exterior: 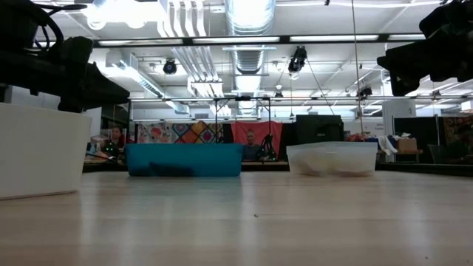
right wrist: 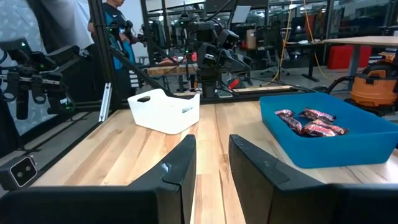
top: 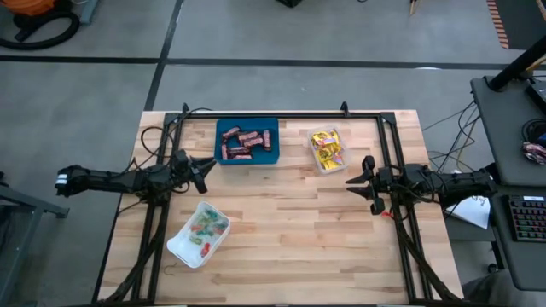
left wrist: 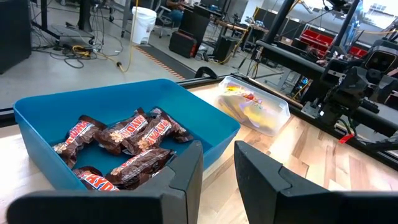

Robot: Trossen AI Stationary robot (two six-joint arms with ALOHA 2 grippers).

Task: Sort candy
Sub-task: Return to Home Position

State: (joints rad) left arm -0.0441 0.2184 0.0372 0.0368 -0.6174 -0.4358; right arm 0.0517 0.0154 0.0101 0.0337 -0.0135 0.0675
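The candy lies sorted in three trays. Brown-red mini bars (left wrist: 124,146) fill the blue tray (top: 247,157) at the far middle. Yellow packets (top: 326,147) lie in the clear tray (left wrist: 273,118) to its right. Pastel sweets (top: 205,227) sit in the white tray (top: 182,249) at the near left. My left gripper (top: 205,170) hovers level at the table's left side, just near-left of the blue tray, open by a narrow gap with nothing between its fingers. My right gripper (top: 358,182) hovers level at the right side, near the clear tray, also narrowly open and empty.
A black frame (top: 281,115) runs along the table's far edge and down both sides under the arms. Bare wood (top: 299,222) spreads between the trays and toward the near edge. Beyond the far edge, people show in the room in the low view.
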